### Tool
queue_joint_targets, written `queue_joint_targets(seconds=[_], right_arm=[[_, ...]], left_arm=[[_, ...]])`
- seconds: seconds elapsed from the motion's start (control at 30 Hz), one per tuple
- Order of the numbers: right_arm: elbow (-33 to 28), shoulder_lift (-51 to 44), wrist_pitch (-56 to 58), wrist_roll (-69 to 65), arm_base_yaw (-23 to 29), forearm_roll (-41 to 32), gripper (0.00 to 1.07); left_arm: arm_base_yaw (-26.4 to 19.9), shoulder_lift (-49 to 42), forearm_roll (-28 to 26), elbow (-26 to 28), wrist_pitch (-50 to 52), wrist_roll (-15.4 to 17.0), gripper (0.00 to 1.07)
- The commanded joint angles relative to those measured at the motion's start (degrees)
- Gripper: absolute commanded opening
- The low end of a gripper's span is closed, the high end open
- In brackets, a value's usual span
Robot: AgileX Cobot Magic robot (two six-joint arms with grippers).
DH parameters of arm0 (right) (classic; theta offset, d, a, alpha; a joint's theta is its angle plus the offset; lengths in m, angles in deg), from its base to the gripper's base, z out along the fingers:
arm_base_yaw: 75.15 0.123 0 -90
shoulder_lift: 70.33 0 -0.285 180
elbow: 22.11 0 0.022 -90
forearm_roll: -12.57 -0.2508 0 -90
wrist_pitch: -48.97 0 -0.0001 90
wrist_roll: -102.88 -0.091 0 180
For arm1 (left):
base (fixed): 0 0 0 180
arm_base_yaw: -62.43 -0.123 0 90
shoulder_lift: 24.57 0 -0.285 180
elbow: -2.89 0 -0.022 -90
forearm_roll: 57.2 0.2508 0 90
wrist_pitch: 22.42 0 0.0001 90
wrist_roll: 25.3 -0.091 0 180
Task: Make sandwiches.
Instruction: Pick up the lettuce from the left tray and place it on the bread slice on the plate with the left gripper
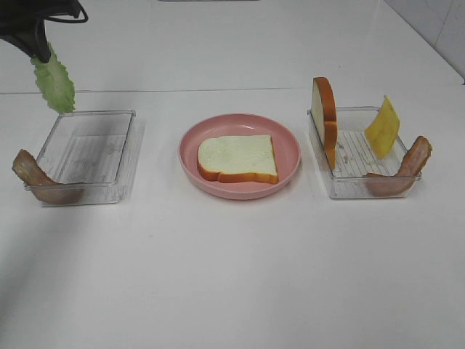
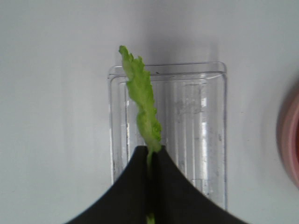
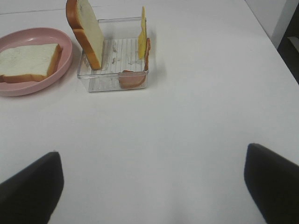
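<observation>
Hanging lengthwise from the left end effector (image 1: 38, 45), which is clenched on its top edge, the lettuce leaf (image 1: 54, 86) dangles over the far corner of the left tray (image 1: 87, 199). The bread slice (image 1: 238, 158) on the pink plate (image 1: 292, 156) lies to its right. The right end effector (image 3: 152, 184) gapes empty above the white counter (image 1: 232, 276).

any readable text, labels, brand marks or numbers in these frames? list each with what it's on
None readable in any view.
Left clear tray, right clear tray: moulded ribs only, no letters.
Pink plate: plain.
Flat bread slice, upright bread slice, lettuce leaf, cheese slice, left bacon strip, right bacon strip: no print.
</observation>
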Motion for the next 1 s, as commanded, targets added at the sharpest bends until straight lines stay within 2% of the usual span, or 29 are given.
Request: queue_joint_targets(seconds=[0.03, 0.1, 0.13, 0.23, 0.3, 0.43, 0.57, 0.77, 0.83, 1.0], right_arm=[[-0.2, -1.8, -0.6, 0.2, -0.3, 0.6, 0.98], [-0.2, -1.8, -0.6, 0.2, -0.3, 0.6, 0.98], [-0.2, -1.8, -0.6, 0.2, -0.3, 0.6, 0.98], [-0.2, -1.8, -0.6, 0.2, -0.3, 0.6, 0.98], [-0.2, -1.8, -0.6, 0.2, -0.3, 0.6, 0.98], [-0.2, -1.8, -0.6, 0.2, -0.3, 0.6, 0.98], [-0.2, -1.8, -0.6, 0.2, -0.3, 0.6, 0.98], [-0.2, -1.8, -0.6, 0.2, -0.3, 0.6, 0.98], [-0.2, -1.8, -0.6, 0.2, -0.3, 0.6, 0.98], [-0.2, -1.8, -0.6, 0.2, -0.3, 0.6, 0.98]], left_arm=[[2.5, -1.8, -5.0, 0.8, -4.4, -1.7, 0.0], [3.1, -1.7, -6.0, 1.2, -4.5, -2.0, 0.0], [4.8, -1.5, -8.7, 1.9, -4.2, -2.7, 0.0], [5.4, -1.5, -10.0, 2.1, -3.7, -3.0, 0.0], [8.4, -1.4, -15.3, 2.1, -0.6, -4.0, 0.0], [11.1, -1.4, -18.3, 2.1, 2.0, -4.4, 0.0], [14.8, -1.0, -23.6, 2.1, 6.4, -6.2, 0.0], [17.9, 1.0, -27.2, 2.1, 7.8, -7.4, 0.0], [19.6, 2.8, -28.7, 2.1, 8.7, -10.0, 0.0], [21.9, 6.0, -31.0, 2.1, 9.7, -11.4, 0.0]])
